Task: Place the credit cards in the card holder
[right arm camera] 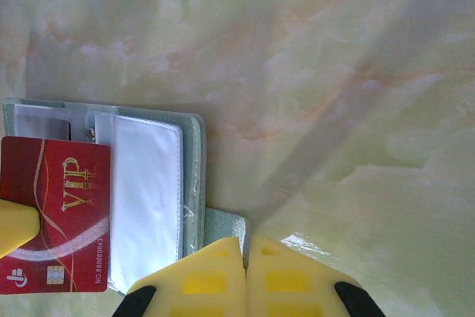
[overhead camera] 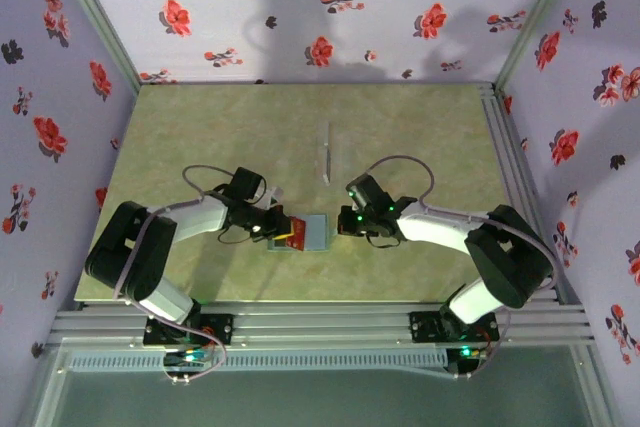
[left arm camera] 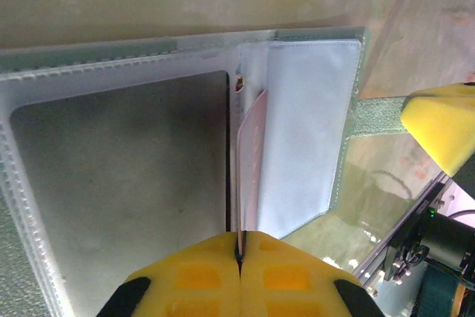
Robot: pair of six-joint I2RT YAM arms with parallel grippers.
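You will find the card holder (overhead camera: pixel 316 233) lying open on the table (overhead camera: pixel 420 127), close to its near edge and between the two grippers. In the left wrist view its dark pocket panel sits left of a pale sleeve. One red card (right arm camera: pixel 56 217) marked VIP stands at the holder's left side. Its leading edge meets the seam between panel and sleeve, and I cannot tell whether it has entered a slot. The left gripper (left arm camera: pixel 240 246) is clenched on that card's near edge. The right gripper (right arm camera: pixel 245 246) is clamped on the closure tab at the holder's right side. A clear plastic strip (overhead camera: pixel 323 152) lies farther out, well apart.
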